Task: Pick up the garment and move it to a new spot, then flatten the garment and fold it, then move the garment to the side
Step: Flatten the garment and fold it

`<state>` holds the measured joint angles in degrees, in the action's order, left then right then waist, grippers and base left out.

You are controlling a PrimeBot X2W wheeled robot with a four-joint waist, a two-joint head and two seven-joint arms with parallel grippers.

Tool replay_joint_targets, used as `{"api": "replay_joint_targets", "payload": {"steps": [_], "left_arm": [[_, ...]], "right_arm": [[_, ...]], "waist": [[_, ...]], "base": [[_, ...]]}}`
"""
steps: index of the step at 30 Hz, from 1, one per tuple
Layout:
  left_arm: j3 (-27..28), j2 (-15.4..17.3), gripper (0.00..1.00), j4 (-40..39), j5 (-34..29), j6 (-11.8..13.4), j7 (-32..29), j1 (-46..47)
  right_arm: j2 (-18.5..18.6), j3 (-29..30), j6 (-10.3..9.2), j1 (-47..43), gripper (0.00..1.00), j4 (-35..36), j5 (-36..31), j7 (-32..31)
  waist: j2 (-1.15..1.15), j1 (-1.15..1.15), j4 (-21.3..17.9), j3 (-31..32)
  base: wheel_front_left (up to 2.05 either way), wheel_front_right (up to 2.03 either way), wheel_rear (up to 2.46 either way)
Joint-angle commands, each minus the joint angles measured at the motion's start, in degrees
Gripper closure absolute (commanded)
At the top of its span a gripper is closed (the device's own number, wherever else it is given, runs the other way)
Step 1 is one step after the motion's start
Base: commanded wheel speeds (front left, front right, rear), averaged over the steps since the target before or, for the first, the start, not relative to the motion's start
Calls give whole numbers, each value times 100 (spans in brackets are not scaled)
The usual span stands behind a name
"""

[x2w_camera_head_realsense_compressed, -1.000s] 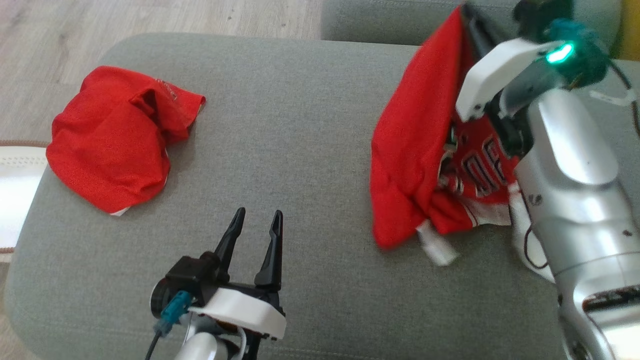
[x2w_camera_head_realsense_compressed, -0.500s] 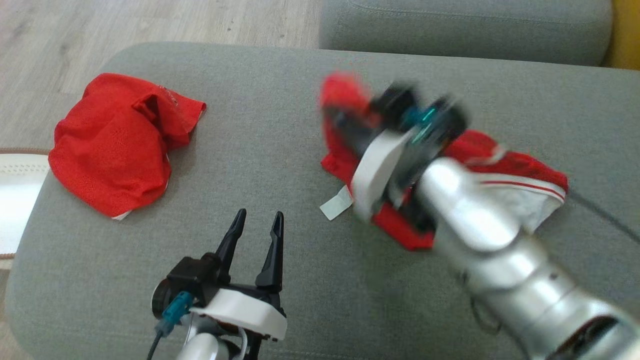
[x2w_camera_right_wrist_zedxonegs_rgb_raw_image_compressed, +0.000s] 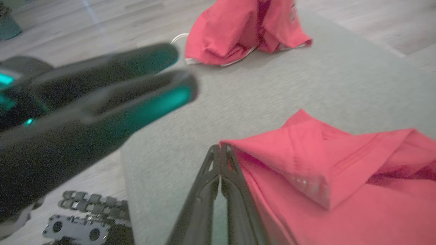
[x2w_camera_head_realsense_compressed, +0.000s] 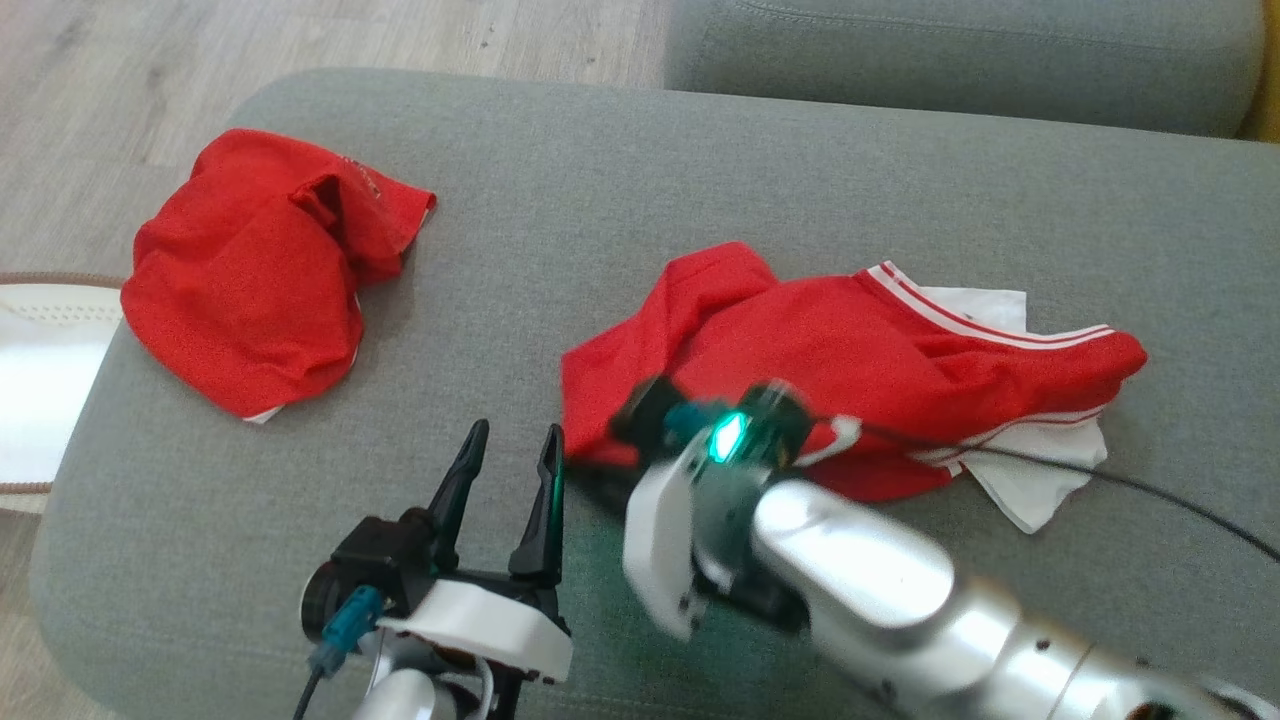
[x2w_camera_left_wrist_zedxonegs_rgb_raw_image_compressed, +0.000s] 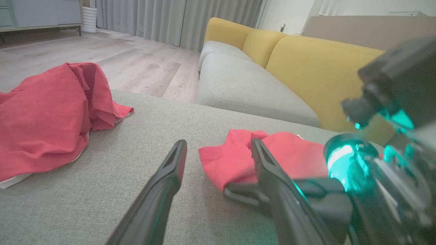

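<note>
Fingers [x2w_camera_right_wrist_zedxonegs_rgb_raw_image_compressed: 202,197] pressed tightly together, the right end effector [x2w_camera_right_wrist_zedxonegs_rgb_raw_image_compressed: 220,151] sits low at the near left corner of the red garment [x2w_camera_head_realsense_compressed: 850,350]. Its tips meet the cloth's edge, but whether any fabric is pinched between them cannot be told. A green light [x2w_camera_head_realsense_compressed: 727,437] glows on its wrist, and the silver forearm [x2w_camera_head_realsense_compressed: 880,590] reaches in from the near right.

The garment lies crumpled across the middle and right of a grey cushion [x2w_camera_head_realsense_compressed: 600,150]. White stripes run along its far edge, and white cloth shows at its right end. A thin black cable [x2w_camera_head_realsense_compressed: 1150,490] runs from the wrist across the garment's near side and off to the right.

The left end effector [x2w_camera_head_realsense_compressed: 512,432] stands with its two dark fingers spread apart and nothing between them. It is over bare cushion, just left of the garment's near corner and close beside the right wrist.

A second red garment [x2w_camera_head_realsense_compressed: 250,280] sits bunched at the cushion's far left, well apart from the first. Beyond the cushion are another grey cushion [x2w_camera_head_realsense_compressed: 950,50] and pale wood floor [x2w_camera_head_realsense_compressed: 100,60]. A yellow sofa back [x2w_camera_left_wrist_zedxonegs_rgb_raw_image_compressed: 306,68] rises in the left wrist view.
</note>
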<state>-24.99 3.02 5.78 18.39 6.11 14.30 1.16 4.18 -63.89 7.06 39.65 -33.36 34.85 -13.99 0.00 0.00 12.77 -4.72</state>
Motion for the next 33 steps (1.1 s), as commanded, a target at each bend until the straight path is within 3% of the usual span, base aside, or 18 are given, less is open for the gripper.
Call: {"api": "replay_joint_targets", "payload": {"steps": [1, 8, 15, 19, 23, 28, 33], "left_arm": [[207, -14, 0, -212, -12, 32, 70, 110], [274, -14, 0, -224, -17, 79, 70, 47], [409, -14, 0, -253, -73, 90, 70, -120], [488, -14, 0, -274, -114, 89, 70, -260], [556, -14, 0, -269, -176, 65, 70, -387], [668, -14, 0, -228, -270, 8, 70, -505], [735, -14, 0, -208, -328, -55, 70, -539]], "right_arm": [[-125, -62, 43, -67, 0, 215, 94, -20], [329, -796, 43, -70, 0, 930, 1123, -286], [989, -482, 43, -116, 0, 1179, 1239, 301], [1248, 385, 43, -417, 0, 1031, 703, 1068], [1300, 1727, 43, -1013, 0, 820, -260, 1961], [973, 3705, 43, -2110, 0, 695, -1560, 2599], [298, 5274, 43, -3134, 0, 749, -2463, 2473]], "waist": [[0, 0, 4, 7], [0, 0, -134, 116], [0, 0, -446, 297], [0, 0, -634, 406], [0, 0, -781, 475], [0, 0, -928, 543], [0, 0, -986, 547]], "base": [[0, 0, 0], [0, 0, 0], [0, 0, 0], [0, 0, 0], [0, 0, 0], [0, 0, 0], [0, 0, 0]]}}
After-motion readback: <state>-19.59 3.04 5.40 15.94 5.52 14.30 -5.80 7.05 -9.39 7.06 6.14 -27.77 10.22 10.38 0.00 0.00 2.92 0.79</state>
